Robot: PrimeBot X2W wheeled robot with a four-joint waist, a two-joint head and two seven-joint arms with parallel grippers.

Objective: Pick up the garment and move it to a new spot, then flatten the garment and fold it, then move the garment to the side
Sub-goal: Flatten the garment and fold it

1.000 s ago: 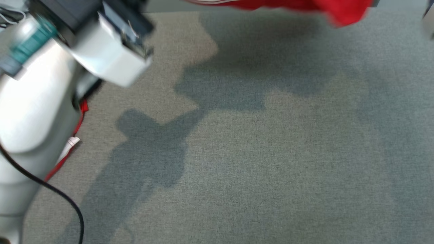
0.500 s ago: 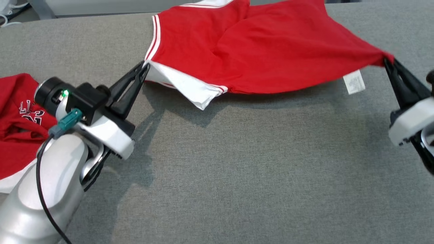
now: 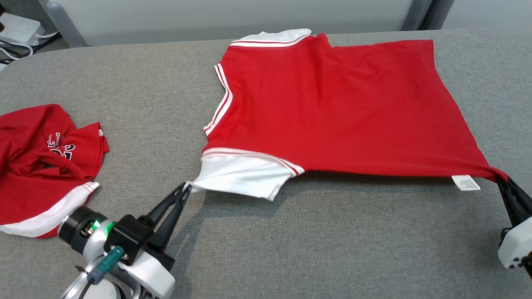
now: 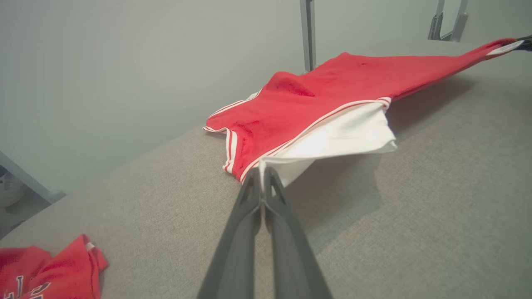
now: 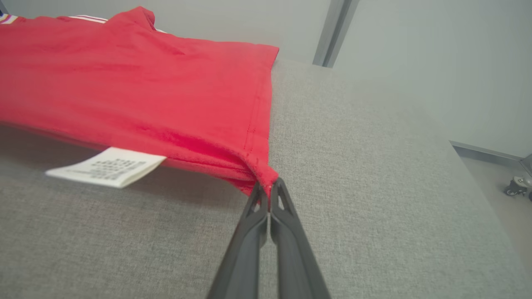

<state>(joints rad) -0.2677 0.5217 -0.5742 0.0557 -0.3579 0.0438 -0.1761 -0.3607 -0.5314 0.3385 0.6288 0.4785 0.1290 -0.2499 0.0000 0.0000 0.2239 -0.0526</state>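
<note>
Red jersey (image 3: pixel 332 108), probably light and limp, is held taut: sleeve tip (image 3: pixel 205 179) clamped by left gripper (image 3: pixel 187 190), hem corner (image 3: pixel 490 172) by right gripper (image 3: pixel 503 181).

Red white-trimmed garment (image 3: pixel 332 108) — stretched flat, near edge lifted

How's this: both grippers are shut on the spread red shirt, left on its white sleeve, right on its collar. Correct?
Not the collar. The right gripper is shut on the bottom hem corner of the shirt, beside the white label, as the right wrist view shows. The left gripper is shut on the white sleeve.
</note>
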